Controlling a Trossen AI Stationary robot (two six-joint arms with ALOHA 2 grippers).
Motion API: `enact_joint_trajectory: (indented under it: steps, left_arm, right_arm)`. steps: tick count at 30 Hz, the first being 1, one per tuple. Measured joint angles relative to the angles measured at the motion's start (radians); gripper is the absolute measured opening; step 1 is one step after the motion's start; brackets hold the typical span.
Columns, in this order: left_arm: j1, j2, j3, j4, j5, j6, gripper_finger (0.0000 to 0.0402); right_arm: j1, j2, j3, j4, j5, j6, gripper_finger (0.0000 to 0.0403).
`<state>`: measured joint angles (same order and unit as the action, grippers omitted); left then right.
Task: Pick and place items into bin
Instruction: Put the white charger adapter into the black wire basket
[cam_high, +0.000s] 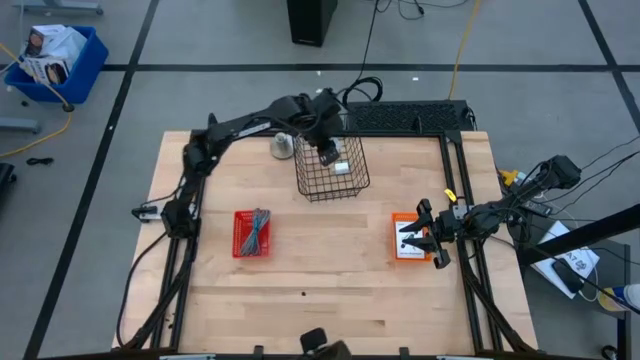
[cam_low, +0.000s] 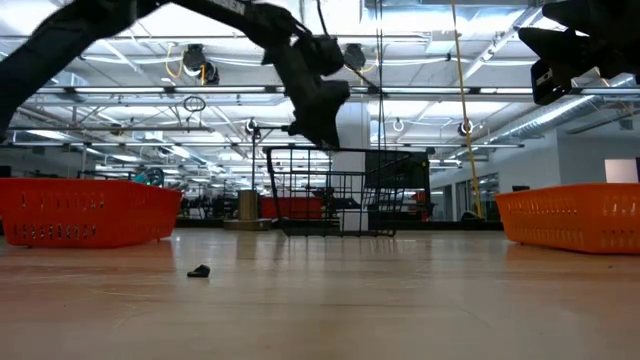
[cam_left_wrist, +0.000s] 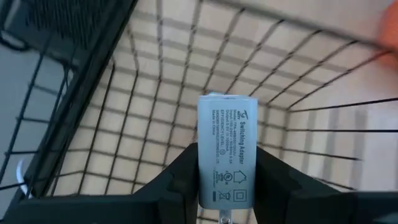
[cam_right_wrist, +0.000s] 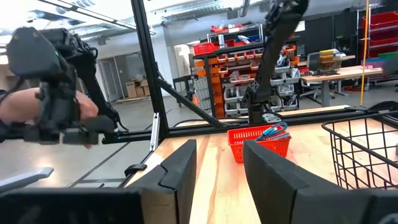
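Wooden table (cam_high: 330, 270): wire bin (cam_high: 332, 168) at 12 o'clock. Left gripper (cam_left_wrist: 221, 186) above it, clamping white adapter (cam_left_wrist: 226, 149). Right gripper (cam_high: 428, 240), parted, empty, at 3 o'clock. Risk: off-centre release could strike the rim and bounce out.

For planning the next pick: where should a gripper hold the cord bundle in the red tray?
Probably grip the cord bundle at its middle, from straight above, fingers across the strands: it lies lengthwise in the walled red tray. The left gripper holds a white adapter over the wire basket.
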<state>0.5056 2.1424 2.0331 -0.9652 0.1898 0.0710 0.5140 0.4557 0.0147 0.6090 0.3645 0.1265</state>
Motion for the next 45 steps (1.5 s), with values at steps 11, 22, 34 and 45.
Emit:
enact_joint_trajectory:
  steps: [11, 22, 34, 45]
  left_arm:
    - [0.079, 0.148, 0.069, -0.097, 0.068, -0.091, 0.0114]
    - [0.067, 0.206, 0.060, -0.111, 0.071, -0.112, 0.0121]
    - [0.042, 0.256, 0.069, -0.107, 0.082, -0.095, 0.0131]
    - [0.052, 0.254, 0.069, -0.127, 0.088, -0.076, 0.0132]
  right_arm:
    - [0.000, 0.000, 0.000, 0.000, 0.000, 0.000, 0.0125]
    - [0.000, 0.000, 0.000, 0.000, 0.000, 0.000, 0.0125]
    - [0.000, 0.000, 0.000, 0.000, 0.000, 0.000, 0.0125]
    - [0.000, 0.000, 0.000, 0.000, 0.000, 0.000, 0.0125]
